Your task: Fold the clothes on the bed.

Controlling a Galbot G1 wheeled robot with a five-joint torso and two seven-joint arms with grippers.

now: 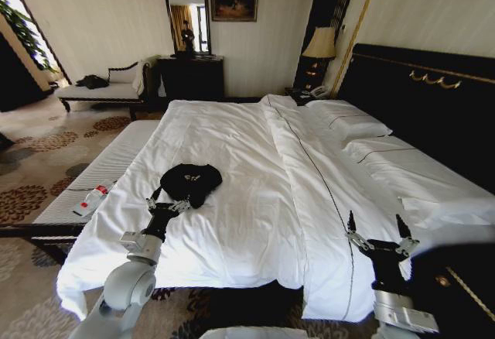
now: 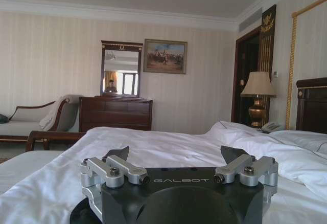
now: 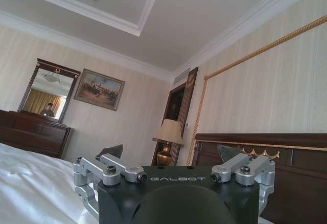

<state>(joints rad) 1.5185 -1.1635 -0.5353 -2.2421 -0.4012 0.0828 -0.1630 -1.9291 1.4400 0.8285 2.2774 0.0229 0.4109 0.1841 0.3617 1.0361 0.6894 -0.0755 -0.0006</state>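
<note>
The clothes, one black T-shirt [image 1: 191, 182], lie roughly folded in a small bundle on the near left part of the bed [image 1: 255, 153], which has white sheets. My left gripper [image 1: 168, 205] hovers at the shirt's near edge, open, fingers spread with nothing between them; in the left wrist view the left gripper [image 2: 176, 155] points across the white duvet. My right gripper [image 1: 377, 227] stands open over the bed's near right side, far from the shirt. In the right wrist view the right gripper [image 3: 170, 152] faces the dark headboard [image 3: 240, 147], holding nothing.
A narrow striped bench [image 1: 108, 169] runs along the bed's left side with a bottle [image 1: 90, 200] on it. Pillows [image 1: 352, 122] lie against the headboard [image 1: 433, 99]. A lamp [image 1: 321, 45], dark dresser [image 1: 191, 77] and cream chaise [image 1: 108, 90] stand by the far wall.
</note>
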